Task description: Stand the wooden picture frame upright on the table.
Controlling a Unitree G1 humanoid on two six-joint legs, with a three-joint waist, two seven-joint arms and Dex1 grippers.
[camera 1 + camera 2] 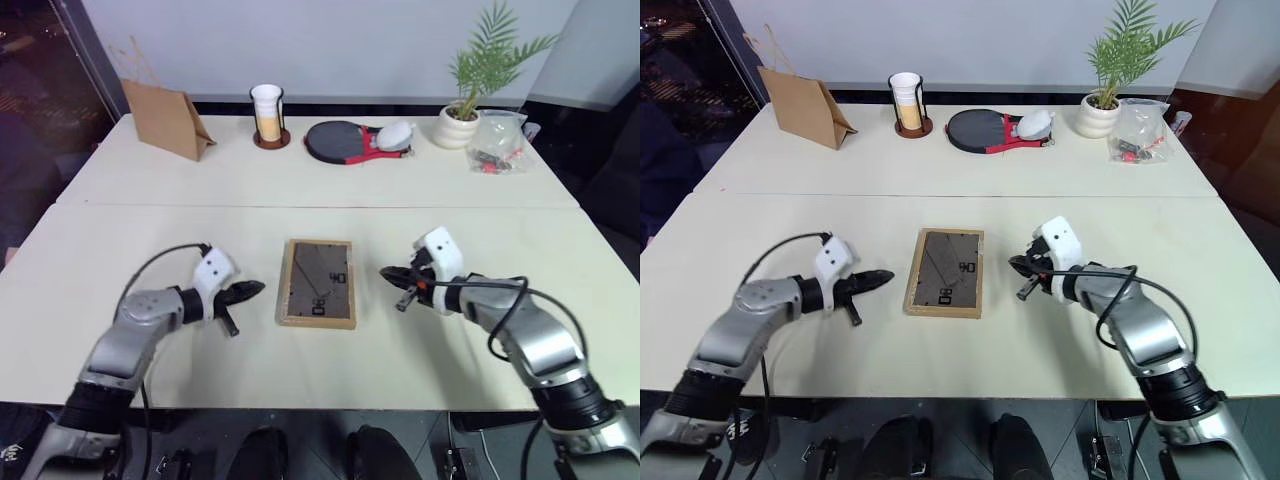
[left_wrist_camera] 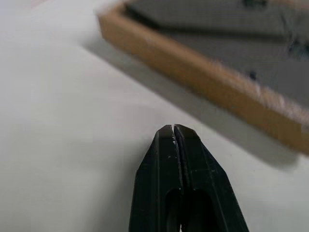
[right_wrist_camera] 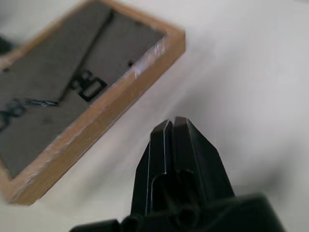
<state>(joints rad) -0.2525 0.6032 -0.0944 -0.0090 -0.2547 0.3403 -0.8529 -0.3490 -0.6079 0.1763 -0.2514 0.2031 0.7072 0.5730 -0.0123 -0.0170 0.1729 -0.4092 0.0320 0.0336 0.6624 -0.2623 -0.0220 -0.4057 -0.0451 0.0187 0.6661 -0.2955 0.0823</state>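
The wooden picture frame (image 1: 318, 283) lies flat on the table (image 1: 300, 180), its dark grey back panel facing up, near the front middle. My left gripper (image 1: 255, 288) hovers just left of the frame, its fingers shut with nothing between them, pointing at the frame's left edge (image 2: 203, 82). On the other side my right gripper (image 1: 386, 272) is shut too and empty, a short gap from the frame's right edge (image 3: 111, 101). Neither gripper touches the frame.
Along the far side stand a brown paper bag (image 1: 165, 118), a cup in a dark holder (image 1: 268, 115), a table tennis paddle (image 1: 345, 141), a potted plant (image 1: 465, 110) and a clear plastic bag (image 1: 497, 143). A seam (image 1: 200, 206) crosses the table behind the frame.
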